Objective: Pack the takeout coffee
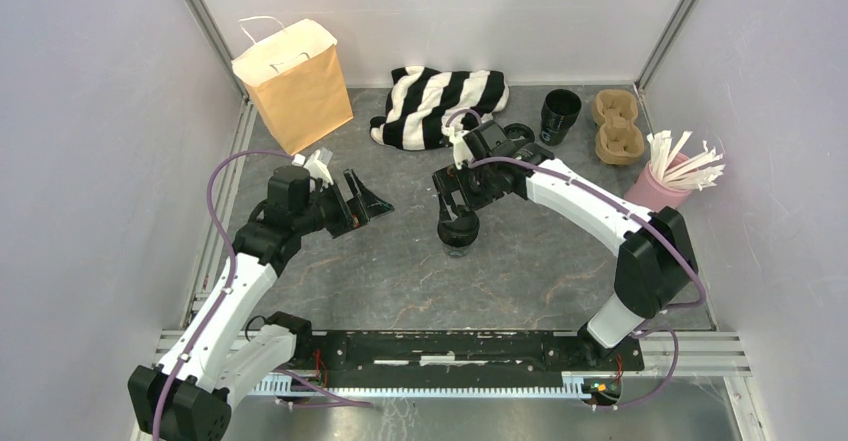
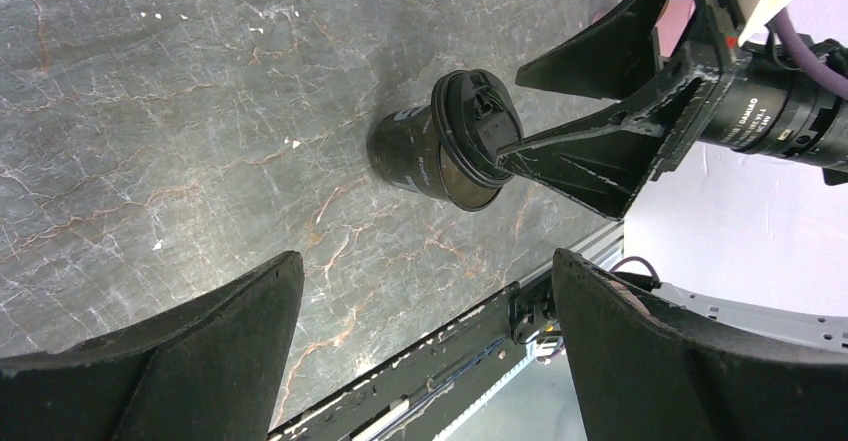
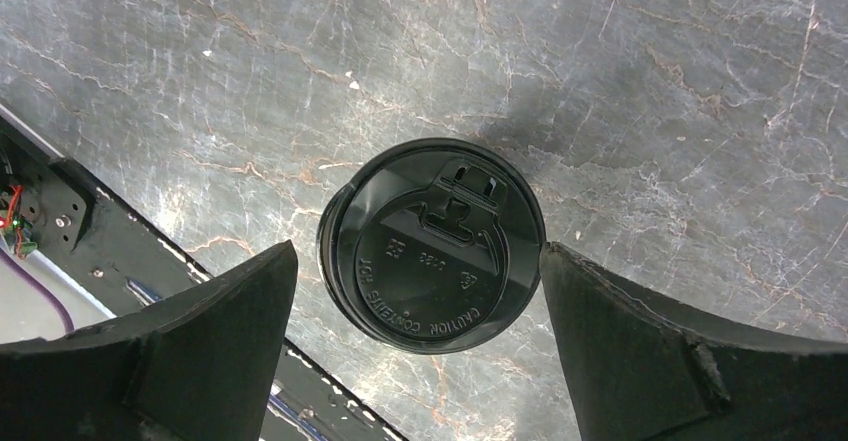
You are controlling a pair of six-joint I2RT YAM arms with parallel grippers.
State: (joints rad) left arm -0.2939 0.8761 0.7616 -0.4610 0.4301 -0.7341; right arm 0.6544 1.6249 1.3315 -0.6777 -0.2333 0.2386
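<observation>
On the table, the brown paper bag is being shown upright at the far left. The left gripper is being held spread mid-table. Nearby, the upright takeout coffee is being straddled by the spread right gripper.

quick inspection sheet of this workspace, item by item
surface: dark marbled tabletop, scuffed
job's things: takeout coffee upright, lid on; brown paper bag standing far left
clutter: striped cloth, lidless black cup, cardboard cup carrier, pink cup of white sticks
end effectors: left end effector open, empty; right end effector open, straddling the coffee, contact unclear
cables: purple cable looped along each arm
surroundings: pale enclosure walls, metal rail at near edge
</observation>
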